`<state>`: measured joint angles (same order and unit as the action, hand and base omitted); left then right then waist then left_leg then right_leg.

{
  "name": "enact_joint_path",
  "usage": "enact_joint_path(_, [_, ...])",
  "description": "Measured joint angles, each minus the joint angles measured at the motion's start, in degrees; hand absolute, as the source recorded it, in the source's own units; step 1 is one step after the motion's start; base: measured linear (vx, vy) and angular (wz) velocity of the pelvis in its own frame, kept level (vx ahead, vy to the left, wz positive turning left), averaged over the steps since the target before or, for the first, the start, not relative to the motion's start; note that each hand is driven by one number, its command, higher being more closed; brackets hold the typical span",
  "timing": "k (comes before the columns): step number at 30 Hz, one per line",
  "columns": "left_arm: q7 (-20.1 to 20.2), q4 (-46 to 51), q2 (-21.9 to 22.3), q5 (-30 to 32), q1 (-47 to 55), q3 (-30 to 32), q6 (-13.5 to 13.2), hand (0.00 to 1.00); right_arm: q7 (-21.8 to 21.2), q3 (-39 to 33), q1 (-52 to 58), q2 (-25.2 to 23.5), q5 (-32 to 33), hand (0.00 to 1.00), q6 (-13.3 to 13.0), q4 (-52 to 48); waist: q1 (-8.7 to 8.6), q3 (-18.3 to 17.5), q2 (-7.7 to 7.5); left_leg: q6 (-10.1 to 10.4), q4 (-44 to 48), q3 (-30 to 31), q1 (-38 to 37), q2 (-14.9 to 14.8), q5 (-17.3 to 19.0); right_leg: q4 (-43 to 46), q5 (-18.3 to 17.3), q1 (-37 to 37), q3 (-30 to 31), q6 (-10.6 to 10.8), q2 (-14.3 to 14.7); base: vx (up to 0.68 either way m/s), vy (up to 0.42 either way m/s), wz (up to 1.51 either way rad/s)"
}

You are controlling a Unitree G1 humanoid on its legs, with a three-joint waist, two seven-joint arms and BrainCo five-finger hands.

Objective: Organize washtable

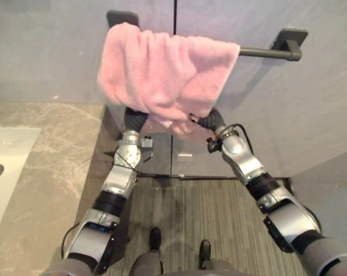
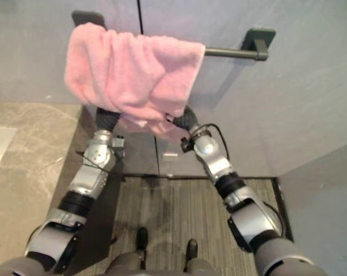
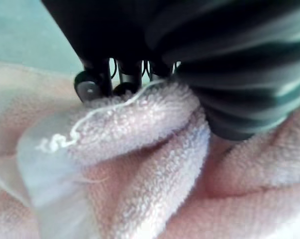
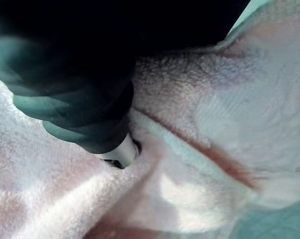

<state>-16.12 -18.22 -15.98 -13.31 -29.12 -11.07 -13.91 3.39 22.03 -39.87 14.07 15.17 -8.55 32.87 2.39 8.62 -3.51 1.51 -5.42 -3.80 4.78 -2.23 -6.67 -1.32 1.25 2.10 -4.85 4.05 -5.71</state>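
Left eye view — pink towel draped over the dark wall bar, bunched toward the bar's left end, its lower edge hanging in uneven folds. The right stretch of the bar is bare.

Both arms are raised to the towel's lower edge. Left hand is up against a thick rolled fold of the cloth. Right hand is buried in the terry. The left is closed on the cloth, gripping it; whether the right grips the cloth or merely presses it, I cannot tell, as the towel hides too much.

Step in hand, as I judge it: hanging and tidying the towel on its bar. It is on the bar but not neat.

The next move likely calls for drawing the cloth sideways along the bar to spread the bunch, and evening the hang so the edges fall level. It needs a light pull — a hard tug could drag the towel off.

The table with its pale sink lies to the robot's left, well apart from the hands.

Writing: none legible. A small pale tag sits low on the wall panel, too small to read.
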Motion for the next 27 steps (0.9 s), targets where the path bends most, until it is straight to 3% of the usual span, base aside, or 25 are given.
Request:
enact_joint_path(15, [2.5,2.4,1.3,0.5,4.4,0.0,0.3,1.00,-1.0,-7.1,9.2,-1.4,0.0,1.00,-1.1,-6.8,-1.59,0.0,0.06,0.0,0.0,-1.2,-1.5,-0.2,0.0,-0.2,0.5,-1.0,1.4,0.4,0.2,-0.02,0.002,-0.04])
enact_joint_path(16, [2.5,2.4,1.3,0.6,4.4,0.0,0.3,0.00,-1.0,-7.4,9.5,-1.4,0.0,1.00,-1.1,-6.9,-1.63,-0.1,0.10,0.0,0.0,-1.2,-1.6,-0.2,0.0,-0.4,0.6,-1.1,1.4,0.4,0.2,0.00,0.000,0.00])
enact_joint_path(27, [2.6,2.5,1.8,0.6,5.6,0.5,0.9,0.00,-0.9,-11.5,12.2,-2.0,0.0,1.00,-1.3,-7.3,-1.81,-0.4,0.53,0.0,0.0,-1.4,-2.4,-0.2,0.0,-0.9,1.0,-2.0,1.7,0.7,0.1,-0.01,0.002,-0.01])
